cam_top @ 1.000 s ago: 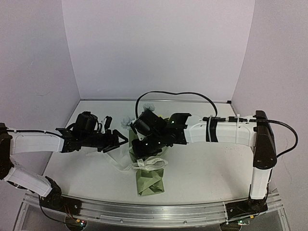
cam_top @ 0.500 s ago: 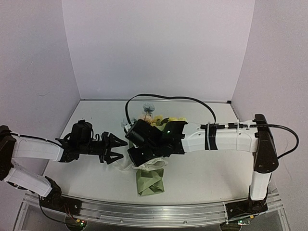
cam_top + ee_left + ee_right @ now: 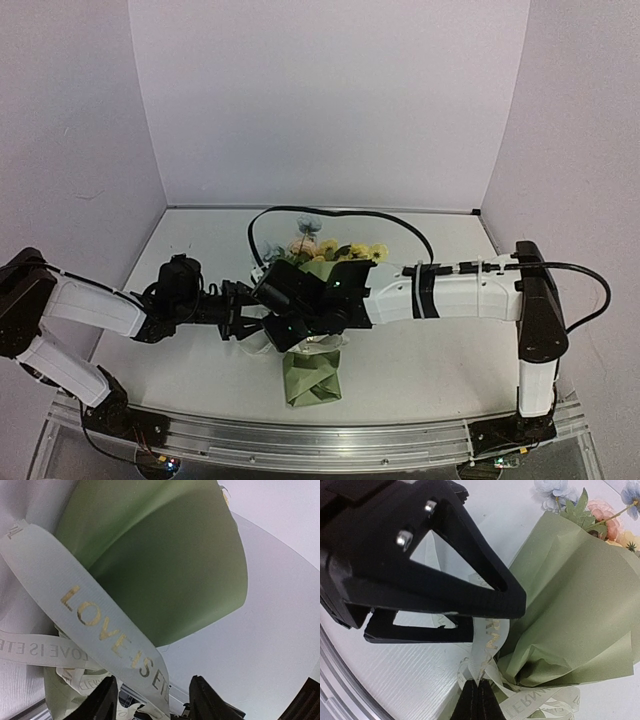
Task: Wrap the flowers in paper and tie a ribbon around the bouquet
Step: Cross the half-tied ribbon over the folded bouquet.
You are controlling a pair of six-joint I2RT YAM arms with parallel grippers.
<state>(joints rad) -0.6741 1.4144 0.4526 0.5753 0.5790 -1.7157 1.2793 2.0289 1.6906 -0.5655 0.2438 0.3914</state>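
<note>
Over the last second my left arm has swung in low toward the bouquet (image 3: 312, 375), and my right arm has slid leftward, so the flowers (image 3: 325, 247) now show above it.

The bouquet sits mid-tabletop (image 3: 430, 370), narrow end toward the arm bases and flowers toward the back wall. I cannot tell whether it rests flat or is partly lifted.

The right tool (image 3: 479, 695) is pinched together on a strand of ribbon (image 3: 490, 640), drawing it up taut from the knot of loops at the waist of the paper (image 3: 570, 605). I judge it is held this way to present the strand for the other arm to take.

The left tool (image 3: 157, 700) has its jaws apart, one either side of that lettered strand; it is not gripping yet.

In the overhead view the left arm lies low and almost level, folded at the elbow, wrist pointing right. The right arm reaches straight across from its upright post, wrist angled down over the waist of the bouquet, the two tools nearly touching.
</note>
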